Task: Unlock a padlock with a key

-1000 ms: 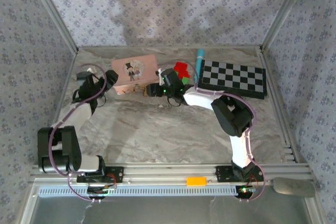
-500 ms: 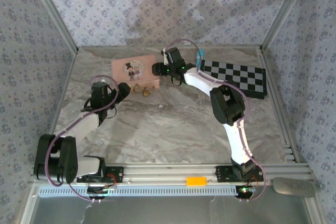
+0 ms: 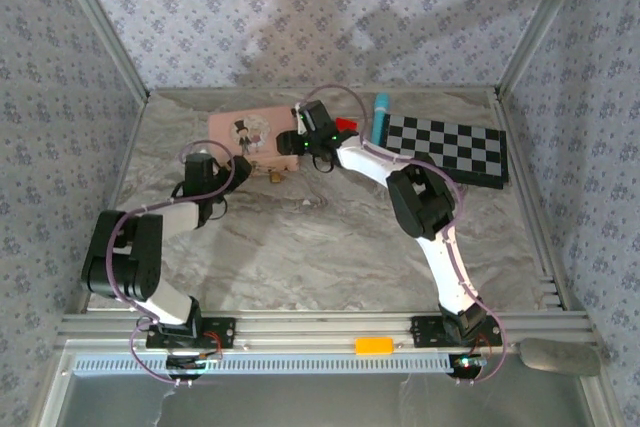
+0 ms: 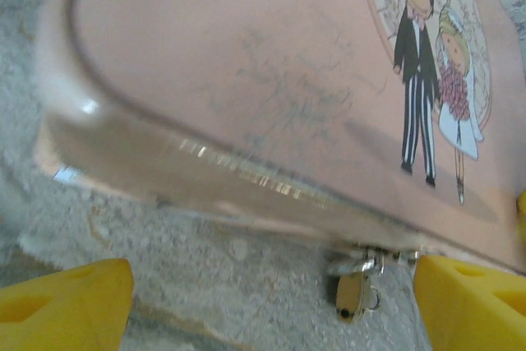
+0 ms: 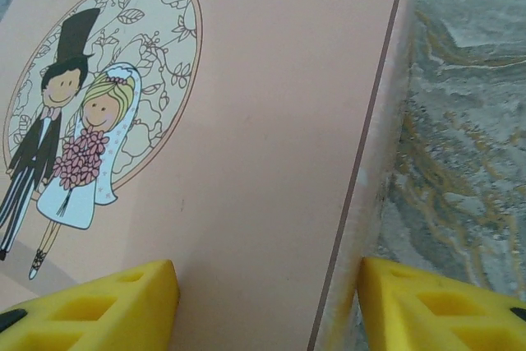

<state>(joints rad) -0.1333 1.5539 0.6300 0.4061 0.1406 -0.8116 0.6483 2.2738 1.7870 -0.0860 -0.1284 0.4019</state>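
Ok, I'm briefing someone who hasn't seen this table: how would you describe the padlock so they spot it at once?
Find the pink box with the cartoon bride and groom, at the back left of the table. The padlock sits against its near edge, toward the right end. It is a tiny brass-gold metal thing, far smaller than the box and duller than the red block further back.

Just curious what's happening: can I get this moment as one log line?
left end effector: open, facing small brass padlock | right end effector: open, astride pink rectangular box edge
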